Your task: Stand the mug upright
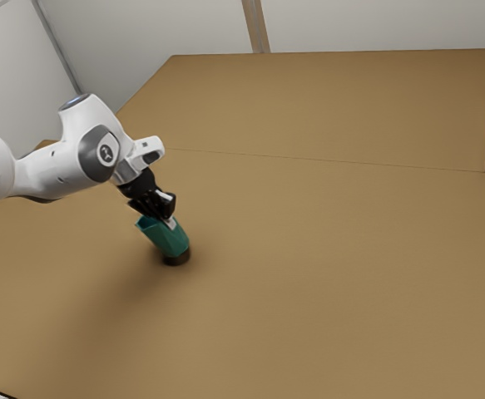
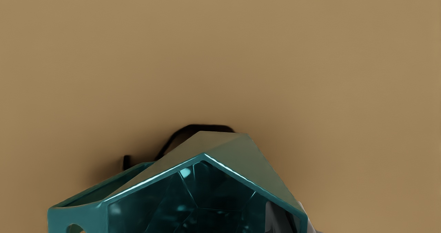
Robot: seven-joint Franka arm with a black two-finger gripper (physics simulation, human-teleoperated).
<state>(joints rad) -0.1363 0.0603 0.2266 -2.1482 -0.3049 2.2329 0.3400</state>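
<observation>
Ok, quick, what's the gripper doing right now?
Gripper: closed on the teal faceted mug, pinching its wall with one finger inside and one outside; the mug is tilted.

Mug (image 2: 255, 157) and handle (image 2: 58, 219) cut off by wrist view's edge; underside there seemingly hidden.

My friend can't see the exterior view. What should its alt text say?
A robot's black gripper pinches a tilted blue-green mug by its rim. The white arm reaches from the exterior view's left over a brown table.
</observation>
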